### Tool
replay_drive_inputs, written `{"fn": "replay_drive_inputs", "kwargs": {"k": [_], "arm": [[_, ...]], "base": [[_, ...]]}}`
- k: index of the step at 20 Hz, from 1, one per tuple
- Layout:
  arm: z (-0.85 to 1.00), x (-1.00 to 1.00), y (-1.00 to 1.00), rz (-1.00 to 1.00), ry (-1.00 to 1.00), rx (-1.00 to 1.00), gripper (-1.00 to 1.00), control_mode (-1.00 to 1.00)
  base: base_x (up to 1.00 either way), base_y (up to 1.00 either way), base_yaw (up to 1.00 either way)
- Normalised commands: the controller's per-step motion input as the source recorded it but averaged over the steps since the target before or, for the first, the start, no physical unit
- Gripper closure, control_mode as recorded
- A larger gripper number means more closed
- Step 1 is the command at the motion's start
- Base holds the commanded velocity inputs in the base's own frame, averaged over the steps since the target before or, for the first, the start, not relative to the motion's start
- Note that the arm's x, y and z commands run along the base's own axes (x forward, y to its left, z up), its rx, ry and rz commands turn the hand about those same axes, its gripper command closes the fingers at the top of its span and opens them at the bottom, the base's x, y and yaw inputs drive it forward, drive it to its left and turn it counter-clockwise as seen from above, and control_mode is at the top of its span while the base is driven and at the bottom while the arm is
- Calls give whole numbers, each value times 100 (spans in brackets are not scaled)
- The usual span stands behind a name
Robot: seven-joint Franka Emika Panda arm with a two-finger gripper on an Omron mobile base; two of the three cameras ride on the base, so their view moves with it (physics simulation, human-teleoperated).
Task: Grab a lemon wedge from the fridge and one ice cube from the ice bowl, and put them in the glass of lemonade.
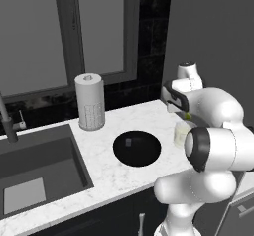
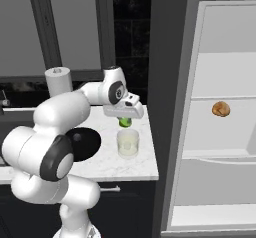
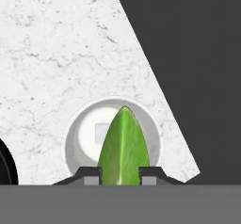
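My gripper [image 2: 125, 120] is shut on the lemon wedge [image 2: 124, 123], a small green slice, and hangs just above the glass of lemonade [image 2: 128, 144] near the counter's right end. In the hand view the lemon wedge [image 3: 123, 145] stands upright between my fingertips, the gripper [image 3: 120, 172] directly over the glass [image 3: 70, 140], where a pale square shows in the liquid. From the left I see the gripper [image 1: 187, 114], the wedge [image 1: 188, 116] and the glass [image 1: 180, 134]. The black ice bowl [image 1: 146, 155] lies left of the glass with an ice cube [image 1: 128, 142] in it. The fridge [image 2: 225, 137] stands open at the right.
A paper-towel roll [image 1: 90, 102] stands behind the bowl by the window. The dark sink [image 1: 34, 163] and faucet [image 1: 6, 118] are at the left. A round brown food item [image 2: 220, 109] sits on a fridge shelf. The counter ends just right of the glass.
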Motion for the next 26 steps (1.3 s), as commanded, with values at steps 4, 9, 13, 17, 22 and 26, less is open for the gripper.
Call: {"fn": "replay_drive_inputs", "kwargs": {"k": [4,9,13,17,22,26], "arm": [[-26,0,0,0,0,0,100,-100],[-3,2,0,0,0,0,100,-100],[-1,3,0,0,-1,1,100,-100],[1,0,0,0,0,0,100,-100],[0,0,0,0,0,0,100,-100],[0,0,13,0,0,0,-100,-100]], "base": [[0,0,0],[0,0,0],[0,0,0],[0,0,0],[0,0,0],[0,0,0]]}}
